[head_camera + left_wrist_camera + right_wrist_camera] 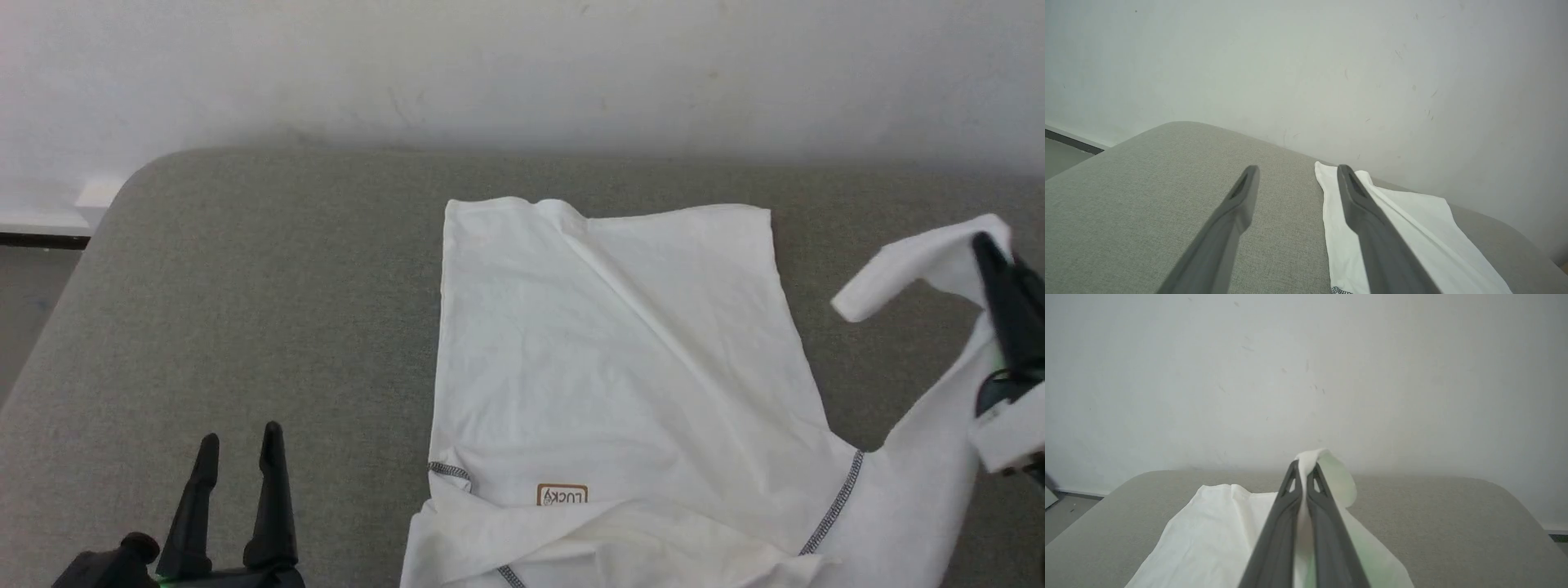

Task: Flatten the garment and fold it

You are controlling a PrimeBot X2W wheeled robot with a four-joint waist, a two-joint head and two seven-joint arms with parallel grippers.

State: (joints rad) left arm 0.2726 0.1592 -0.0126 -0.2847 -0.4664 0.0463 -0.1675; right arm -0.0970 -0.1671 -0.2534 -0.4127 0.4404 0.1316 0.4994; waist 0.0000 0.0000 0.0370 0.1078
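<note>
Shirt (620, 359) lies mostly spread at centre frame on the grey cushion (245, 286). What seems to be its sleeve (906, 269) hangs from the right gripper (988, 249), which is clamped on the cloth, probably to draw it out flat. The left gripper (242, 437) hovers at lower left, fingers apart and holding nothing.

A grey, cloth-covered surface (245, 310) with rounded corners is seen. On it the white garment (620, 367) is spread, its body lying flat with one long slanted crease. The body is found to the right of the left pincer (242, 435), apart from it, and to the left of the right pincer (986, 243). Bare grey cloth is seen below the left pincer. One sleeve (922, 457) is raised off the surface towards the right pincer.
</note>
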